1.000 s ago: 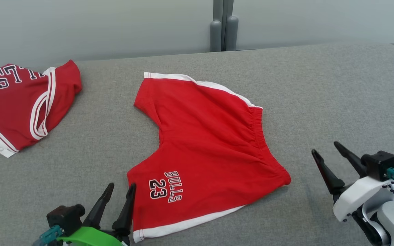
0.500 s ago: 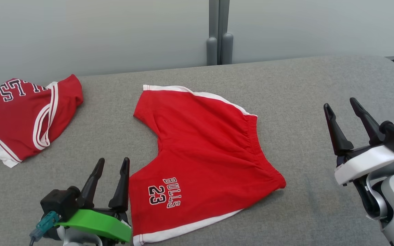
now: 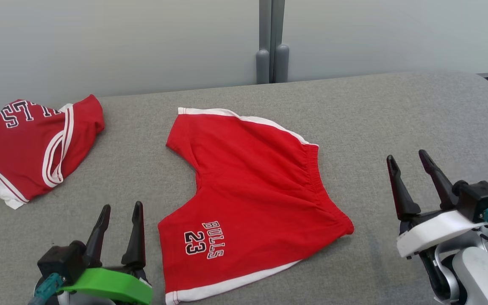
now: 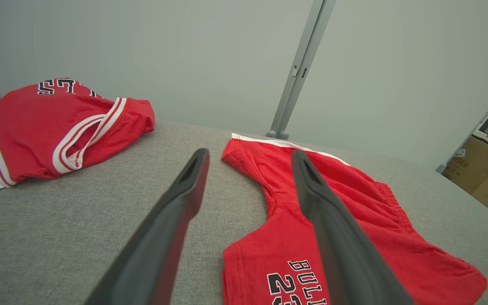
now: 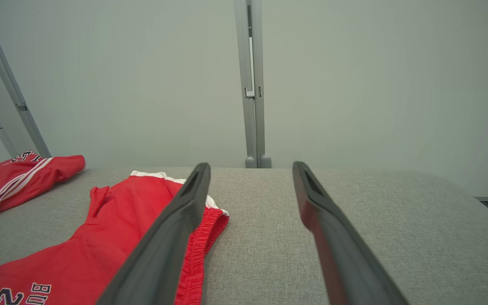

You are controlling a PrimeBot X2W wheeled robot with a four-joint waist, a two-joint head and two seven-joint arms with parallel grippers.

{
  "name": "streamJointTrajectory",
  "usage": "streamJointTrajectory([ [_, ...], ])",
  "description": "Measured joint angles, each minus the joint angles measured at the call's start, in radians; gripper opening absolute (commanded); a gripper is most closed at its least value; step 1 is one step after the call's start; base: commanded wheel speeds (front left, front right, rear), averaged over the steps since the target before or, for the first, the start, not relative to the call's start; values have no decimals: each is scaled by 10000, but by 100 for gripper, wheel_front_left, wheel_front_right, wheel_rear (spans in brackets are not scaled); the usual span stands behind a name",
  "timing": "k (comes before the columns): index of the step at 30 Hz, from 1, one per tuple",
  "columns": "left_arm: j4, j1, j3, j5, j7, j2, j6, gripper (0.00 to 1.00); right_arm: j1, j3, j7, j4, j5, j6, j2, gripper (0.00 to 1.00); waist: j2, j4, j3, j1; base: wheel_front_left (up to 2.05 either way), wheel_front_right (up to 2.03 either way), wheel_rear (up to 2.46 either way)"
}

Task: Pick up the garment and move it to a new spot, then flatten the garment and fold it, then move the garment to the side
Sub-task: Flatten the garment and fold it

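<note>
Both tools spread, empty; left tool (image 3: 122,206) just beside the red shorts (image 3: 256,190), right tool (image 3: 407,155) apart; shorts flat mid-tabletop (image 3: 396,110); risks: single-layer pinch bunching cloth; grabbing the second red garment (image 3: 36,144) instead.

Bright, soft, even light falls from above, so the matte grey table (image 3: 396,118) reads uniformly and the red shorts (image 3: 252,182) cast just a thin, faint shadow along their lower right edge. The head view is sharp from edge to edge. In both wrist views the wide lens tilts the wall posts (image 5: 11,93) near the edges, and the close dark fingers (image 4: 172,228) look slightly soft towards the bottom.
</note>
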Motion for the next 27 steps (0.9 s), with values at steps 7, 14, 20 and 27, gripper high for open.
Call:
streamJointTrajectory([
  [7,29,462,59,17,-4,-12,77,100,275,-56,0,-33,-215,-12,199,100,0,-17,-28,0,0,0,0],
  [14,-23,517,132,176,-4,-31,128,100,444,-159,0,-128,-385,-13,351,100,0,-5,-53,0,0,0,0],
  [20,-111,555,242,247,-6,-157,128,100,465,-255,0,-178,-512,-13,424,100,0,31,-49,0,0,0,0],
  [27,-105,683,71,332,-6,-146,58,100,638,-288,0,-165,-652,-67,477,100,0,102,-10,0,0,0,0],
])
